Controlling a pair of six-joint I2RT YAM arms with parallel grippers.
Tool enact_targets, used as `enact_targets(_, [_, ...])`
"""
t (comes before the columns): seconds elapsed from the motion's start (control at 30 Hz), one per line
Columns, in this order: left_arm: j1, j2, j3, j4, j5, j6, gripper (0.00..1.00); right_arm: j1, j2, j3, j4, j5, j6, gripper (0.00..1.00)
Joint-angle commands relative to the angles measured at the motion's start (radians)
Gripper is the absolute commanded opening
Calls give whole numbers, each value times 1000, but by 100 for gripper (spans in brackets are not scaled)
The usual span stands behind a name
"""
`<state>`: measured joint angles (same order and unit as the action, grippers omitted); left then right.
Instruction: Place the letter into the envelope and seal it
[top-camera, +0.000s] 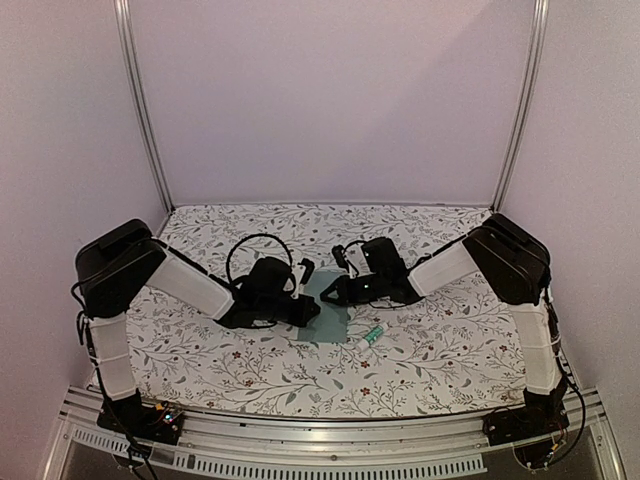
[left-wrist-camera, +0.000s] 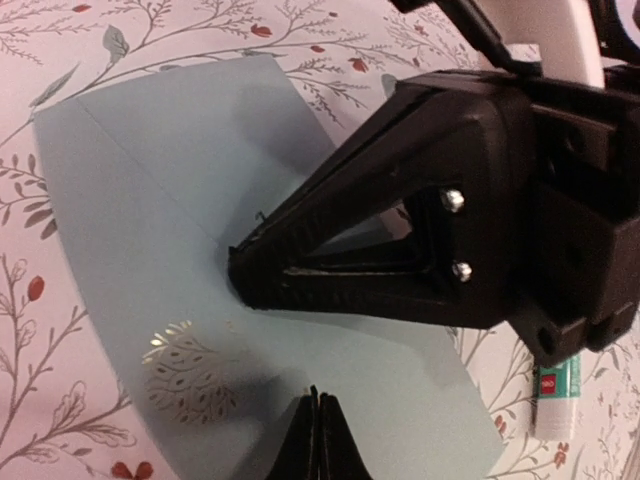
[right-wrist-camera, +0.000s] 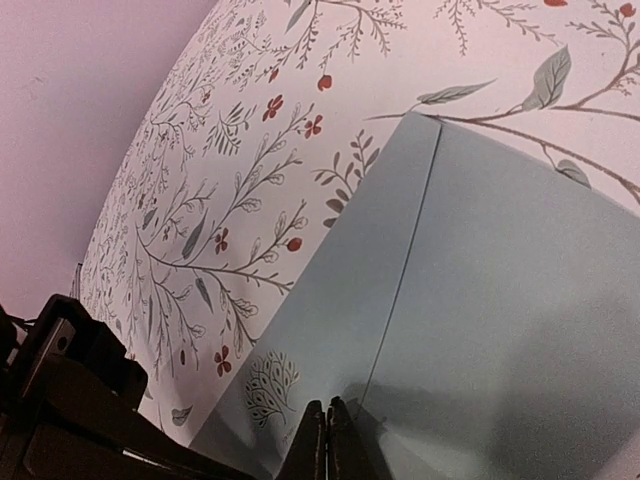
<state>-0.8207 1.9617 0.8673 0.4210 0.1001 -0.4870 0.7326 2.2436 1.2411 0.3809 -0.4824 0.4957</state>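
Jaws together, black left gripper (left-wrist-camera: 318, 405) and right gripper (left-wrist-camera: 237, 276) press flat pale teal paper envelope (left-wrist-camera: 150, 200) at the centre of the table (top-camera: 450, 350). Firm, even pressure along its crease (right-wrist-camera: 400, 290) should seal it.

Left gripper (left-wrist-camera: 318, 410), right gripper (left-wrist-camera: 238, 272) closed, tips at envelope (left-wrist-camera: 160, 170).

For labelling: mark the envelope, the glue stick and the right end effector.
envelope (left-wrist-camera: 150, 200), left wrist view, bare teal face.
glue stick (left-wrist-camera: 558, 388), left wrist view, green label band.
right end effector (right-wrist-camera: 327, 435), right wrist view, between its shut fingertips.
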Motion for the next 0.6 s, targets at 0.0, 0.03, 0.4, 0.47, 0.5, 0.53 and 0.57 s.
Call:
enact_targets(0.0, [-53, -22, 50, -106, -37, 43, 0, 4, 49, -42, -79, 59, 10, 3])
enact_targets(0.03, [-55, -19, 46, -114, -50, 37, 0, 4, 49, -44, -79, 59, 10, 4])
enact_targets(0.4, [-55, -46, -82, -40, -121, -13, 0, 4, 36, -58, -79, 65, 2, 3])
enact_targets(0.47, [-56, -75, -107, -1, -69, -14, 0, 4, 36, -58, -79, 68, 2, 3])
enact_targets(0.5, [-59, -102, -117, 16, -37, -12, 0, 4, 37, -56, -79, 67, 1, 3])
enact_targets(0.53, [-62, -124, -125, 29, -13, -9, 0, 4, 38, -54, -80, 68, 1, 3])
enact_targets(0.57, [-65, -147, -133, 42, 8, -8, 0, 4, 40, -55, -81, 68, 1, 3])
